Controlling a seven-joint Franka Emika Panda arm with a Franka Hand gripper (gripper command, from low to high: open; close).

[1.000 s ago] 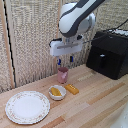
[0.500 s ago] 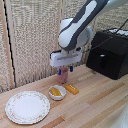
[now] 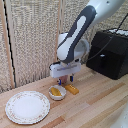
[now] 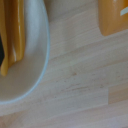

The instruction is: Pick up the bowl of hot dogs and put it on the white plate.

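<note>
- Low over the worktop (image 3: pixel 95 102), the gripper (image 3: pixel 66 80) shows its fingertips; its jaws stand wide open.
- The hot dog bowl (image 3: pixel 57 92) holds hot dogs (image 3: pixel 56 91); white plate (image 3: pixel 27 106) nearby.

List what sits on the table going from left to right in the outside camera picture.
White plate → small bowl holding the hot dog → orange bar-shaped piece → black box.
</note>
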